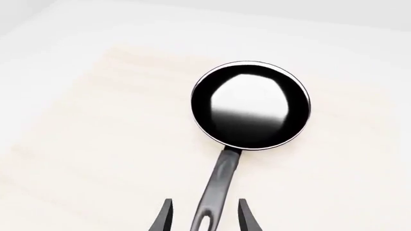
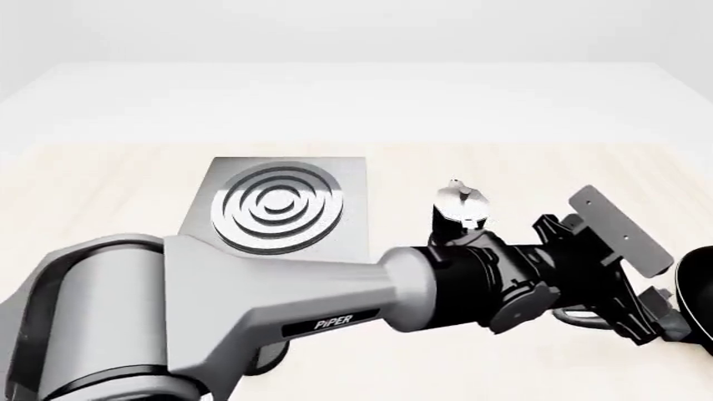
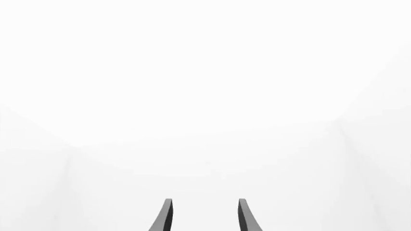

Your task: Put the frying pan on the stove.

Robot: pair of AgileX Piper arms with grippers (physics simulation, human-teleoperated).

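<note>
Grey and ringed with silver, the stove (image 2: 284, 209) lies flat on the pale table (image 2: 112, 180), left of centre and toward the far side. Just right of it stands a moka pot (image 2: 459, 205). Across the near side reaches the left arm, its gripper (image 1: 205, 215) spread apart with a finger on either side of the handle of the frying pan (image 1: 250, 105), which rests at the right edge. Against blank white, the right gripper (image 3: 205, 215) shows its fingers parted, holding nothing.
</note>
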